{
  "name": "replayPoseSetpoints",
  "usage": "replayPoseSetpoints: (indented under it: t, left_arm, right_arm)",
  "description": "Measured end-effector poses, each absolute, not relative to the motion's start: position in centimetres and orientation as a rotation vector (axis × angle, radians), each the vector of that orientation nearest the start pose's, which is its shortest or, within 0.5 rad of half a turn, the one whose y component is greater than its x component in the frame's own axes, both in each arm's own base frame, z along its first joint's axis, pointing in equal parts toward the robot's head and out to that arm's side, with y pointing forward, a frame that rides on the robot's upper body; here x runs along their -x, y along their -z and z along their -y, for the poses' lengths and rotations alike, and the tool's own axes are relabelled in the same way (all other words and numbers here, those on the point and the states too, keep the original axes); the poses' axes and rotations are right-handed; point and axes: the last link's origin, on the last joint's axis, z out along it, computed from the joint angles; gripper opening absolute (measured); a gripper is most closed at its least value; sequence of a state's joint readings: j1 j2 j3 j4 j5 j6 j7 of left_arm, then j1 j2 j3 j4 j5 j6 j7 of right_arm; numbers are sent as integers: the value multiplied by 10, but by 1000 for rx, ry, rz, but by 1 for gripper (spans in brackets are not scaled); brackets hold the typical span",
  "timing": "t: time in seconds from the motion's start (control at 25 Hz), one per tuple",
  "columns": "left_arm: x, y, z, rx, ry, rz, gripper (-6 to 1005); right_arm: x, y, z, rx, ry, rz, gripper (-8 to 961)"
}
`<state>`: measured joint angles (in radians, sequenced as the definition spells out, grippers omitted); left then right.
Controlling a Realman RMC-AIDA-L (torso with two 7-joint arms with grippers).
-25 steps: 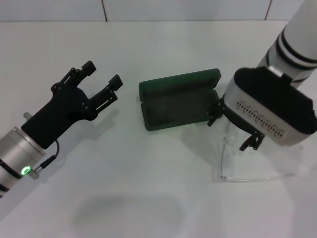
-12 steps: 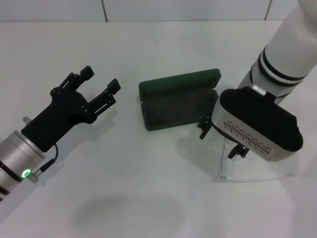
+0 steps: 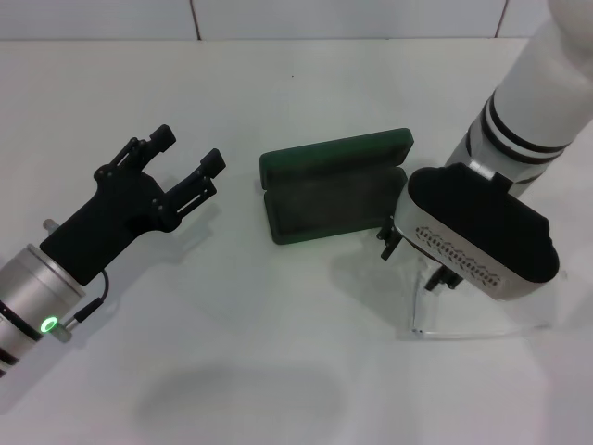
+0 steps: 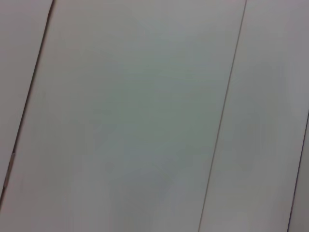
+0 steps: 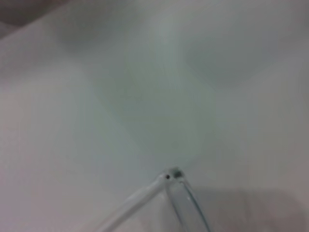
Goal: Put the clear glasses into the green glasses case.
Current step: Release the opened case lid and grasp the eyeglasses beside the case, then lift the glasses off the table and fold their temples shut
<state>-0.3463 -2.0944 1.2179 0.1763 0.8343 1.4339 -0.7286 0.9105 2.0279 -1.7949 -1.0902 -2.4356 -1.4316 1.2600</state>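
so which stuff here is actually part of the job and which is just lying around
Part of the job:
- clear glasses, flat on the table
- green glasses case, lid open
- right pincer, over the glasses

Just there:
- left pincer, open, off to the side
- white table

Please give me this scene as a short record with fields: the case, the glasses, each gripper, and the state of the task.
case: green glasses case, open, lid tilted back, inside empty
glasses: clear glasses, on the table, right of the case
right gripper: above the glasses, fingers closing
left gripper: open, left of the case, holding nothing
task state: glasses not yet in the case
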Motion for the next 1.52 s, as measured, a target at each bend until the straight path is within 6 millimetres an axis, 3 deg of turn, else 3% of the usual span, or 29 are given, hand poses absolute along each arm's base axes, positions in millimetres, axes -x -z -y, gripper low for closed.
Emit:
replayPoseSetpoints:
  t: [0.48, 0.64, 0.84, 1.08, 1.36, 1.52]
  left_arm:
    - [300, 38, -280, 2073, 1083, 635, 837]
    - [301, 38, -278, 2070, 1086, 644, 836]
    - [301, 36, -276, 2056, 1110, 642, 835]
    - [294, 30, -267, 2053, 1195, 584, 834]
    - [285, 22, -254, 2061, 1275, 460, 832]
    - [281, 22, -250, 2080, 1300, 417, 831]
  right_arm:
    - [-115, 69, -362, 2840, 849, 1474, 383]
    - [-111, 57, -365, 2892, 757, 1393, 258]
    - [-120, 44, -370, 2917, 641, 1239, 124]
    - [-131, 18, -379, 2946, 244, 960, 101]
    - [-159, -12, -394, 2860, -332, 404, 97]
    - [-171, -23, -399, 2798, -523, 173, 91]
